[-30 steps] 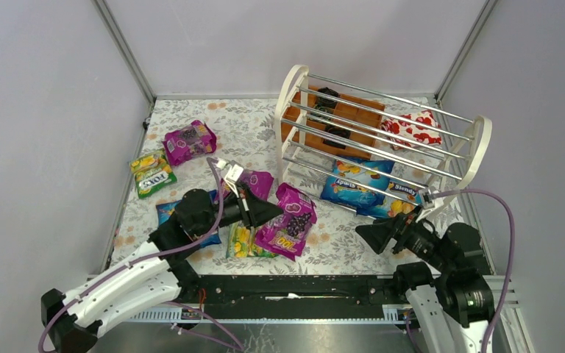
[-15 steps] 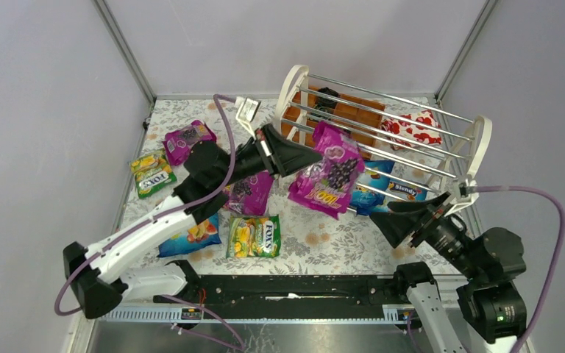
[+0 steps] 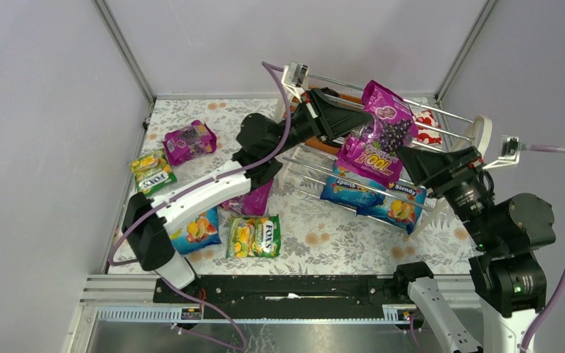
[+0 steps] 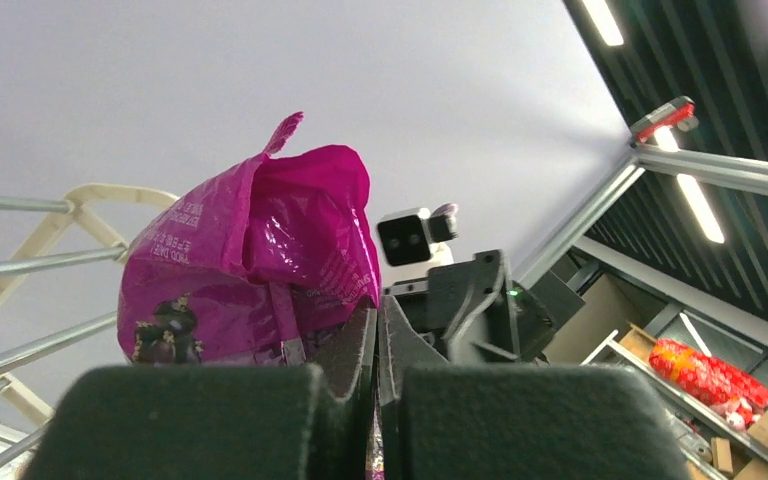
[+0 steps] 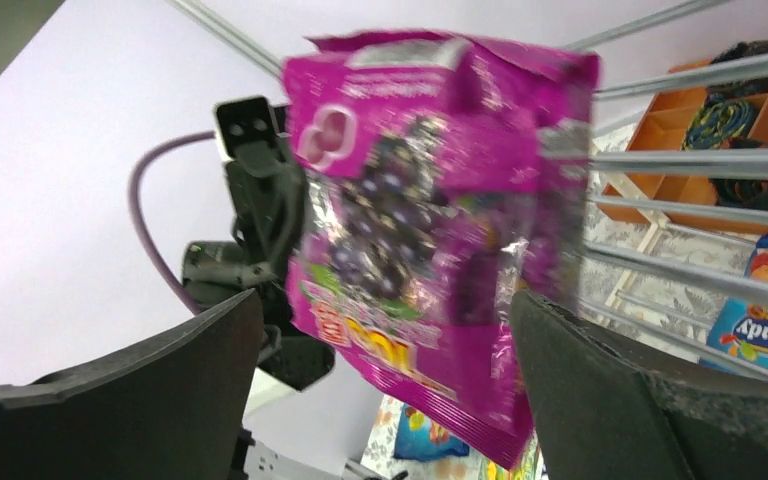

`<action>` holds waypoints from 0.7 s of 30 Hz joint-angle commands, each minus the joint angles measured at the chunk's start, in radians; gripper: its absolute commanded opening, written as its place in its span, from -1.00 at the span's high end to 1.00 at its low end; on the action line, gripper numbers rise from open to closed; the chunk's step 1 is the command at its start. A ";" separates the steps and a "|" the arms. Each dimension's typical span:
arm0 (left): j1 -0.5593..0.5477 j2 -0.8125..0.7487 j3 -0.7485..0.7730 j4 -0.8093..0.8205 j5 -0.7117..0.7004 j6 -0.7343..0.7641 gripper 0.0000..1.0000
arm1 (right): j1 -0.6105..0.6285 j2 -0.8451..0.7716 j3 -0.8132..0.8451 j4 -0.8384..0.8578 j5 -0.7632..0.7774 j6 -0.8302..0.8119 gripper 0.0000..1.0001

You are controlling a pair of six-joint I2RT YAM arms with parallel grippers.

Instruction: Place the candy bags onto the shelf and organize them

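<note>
My left gripper (image 3: 352, 122) is shut on the edge of a magenta grape "100" candy bag (image 3: 377, 134) and holds it in the air over the shelf (image 3: 480, 134), whose chrome rods (image 3: 316, 168) run below. In the left wrist view the bag (image 4: 250, 270) rises from the shut gripper (image 4: 377, 330). My right gripper (image 3: 410, 157) is open just right of the bag. In the right wrist view the bag (image 5: 430, 230) hangs in front of the open gripper (image 5: 385, 300), between its fingers (image 5: 140, 400). Two blue Slendy bags (image 3: 354, 187) lie under the shelf.
On the flowered table lie a magenta bag (image 3: 189, 140), a FOX'S bag (image 3: 152, 173), a blue bag (image 3: 195, 229), a FOX'S bag (image 3: 256, 237) and a magenta bag (image 3: 250, 197) under the left arm. An orange tray (image 5: 750, 110) and a red-white pack (image 3: 428, 121) sit behind the shelf.
My left gripper picked the magenta bag up off the table and carried it up and right to over the shelf. My right arm rose towards the bag.
</note>
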 commanded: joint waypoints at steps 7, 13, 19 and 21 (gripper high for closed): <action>-0.001 0.066 0.129 0.185 -0.128 -0.050 1.00 | 0.003 0.128 0.051 0.173 0.128 0.040 -0.68; 0.021 0.114 0.187 0.193 -0.121 -0.079 1.00 | 0.004 0.142 0.125 0.028 0.287 -0.129 -0.79; 0.090 0.189 0.221 0.145 -0.130 -0.216 1.00 | 0.003 0.164 0.098 0.052 0.321 -0.199 -0.84; 0.131 0.223 0.223 0.149 -0.107 -0.316 1.00 | 0.003 0.169 0.088 0.064 0.331 -0.216 -0.86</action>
